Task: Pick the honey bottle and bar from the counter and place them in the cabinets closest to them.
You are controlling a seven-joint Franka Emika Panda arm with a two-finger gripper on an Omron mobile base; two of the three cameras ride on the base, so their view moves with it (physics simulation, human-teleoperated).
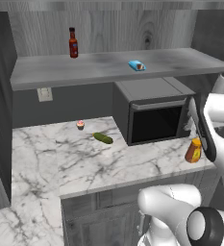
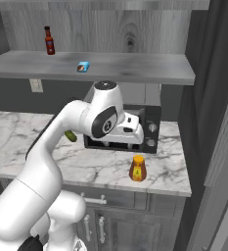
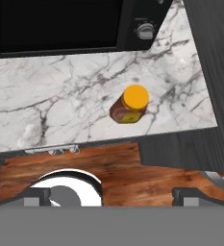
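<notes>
The honey bottle (image 3: 129,104) stood upright on the counter (image 2: 105,169), near its front edge and right end, in front of the microwave (image 2: 149,128) and apart from it. The bar (image 1: 137,65) already lay on the open cabinet shelf (image 1: 60,72), well to the right of the sauce bottle (image 1: 73,43), so that half of the task looked done. A pickle (image 1: 103,138) and a cupcake (image 1: 80,125) sat further left on the marble, out of the way.

The gripper (image 3: 111,197) was released, its jaws spread wide and holding nothing, hanging above and in front of the counter edge, looking down on the yellow cap. The step in hand seemed to be the reach for the bottle. To do it well, the hand would need to move forward until the bottle sat between the fingers, then drop low enough to take the squat body below the cap, since the cap alone would give a poor hold. The microwave front stood close behind, so a straight descent would be safer than a sweep
</notes>
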